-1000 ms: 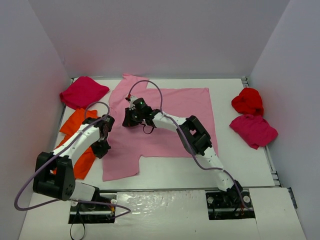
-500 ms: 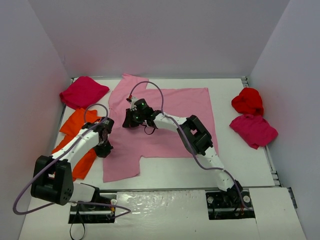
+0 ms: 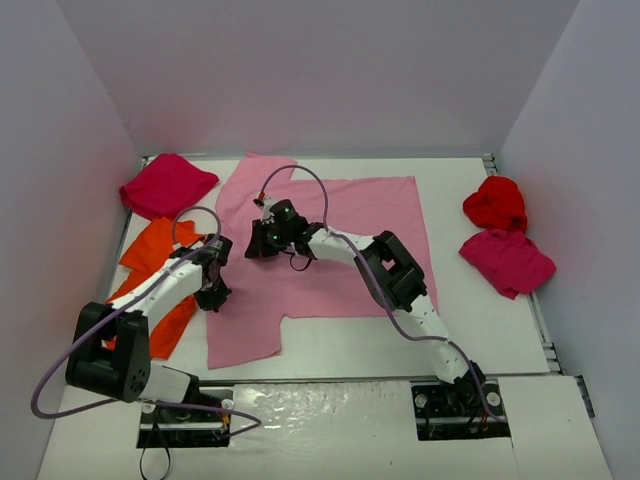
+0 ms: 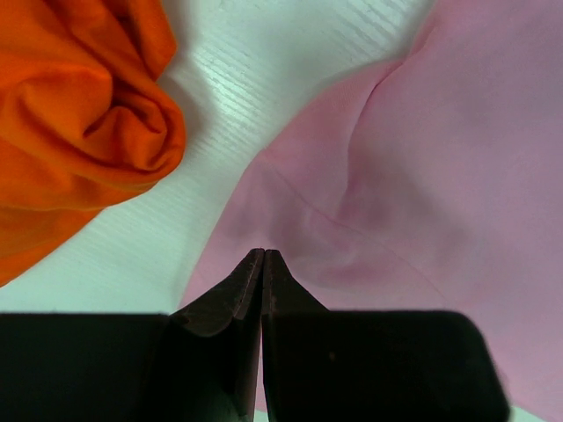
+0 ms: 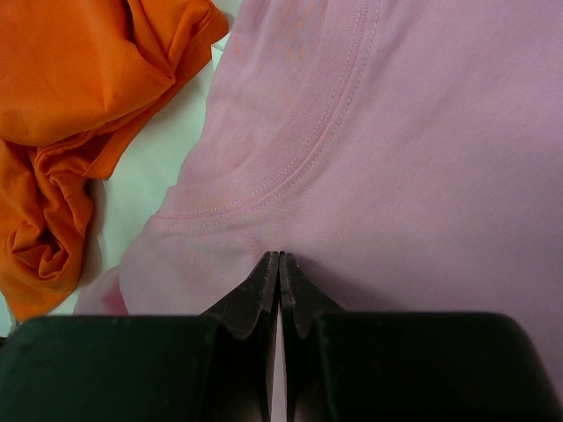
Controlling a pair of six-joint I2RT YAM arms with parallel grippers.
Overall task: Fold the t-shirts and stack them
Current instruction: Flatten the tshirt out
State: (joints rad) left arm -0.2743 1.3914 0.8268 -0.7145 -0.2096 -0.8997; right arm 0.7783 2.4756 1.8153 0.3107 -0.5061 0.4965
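the light pink t-shirt (image 3: 370, 205) lies spread flat across the middle of the bench (image 3: 460, 335). the left fingers (image 4: 257, 272) are pressed together, tips at its left edge. the right fingers (image 5: 271, 272) are closed too, tips on the cloth just below the collar. whether either pair pinches fabric, i cannot tell. crumpled orange t-shirts (image 3: 150, 262) lie just left, a magenta t-shirt (image 3: 165, 183) back left, and a red t-shirt (image 3: 495, 202) and a second magenta t-shirt (image 3: 507, 260) at the right.

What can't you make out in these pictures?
- Top view: the left arm crosses the orange cloth; one shirt or two, unclear.
- Wrist views: the shut left pincer and right pincer cover their own contact with the pink t-shirt; pinched cloth or not, unclear.
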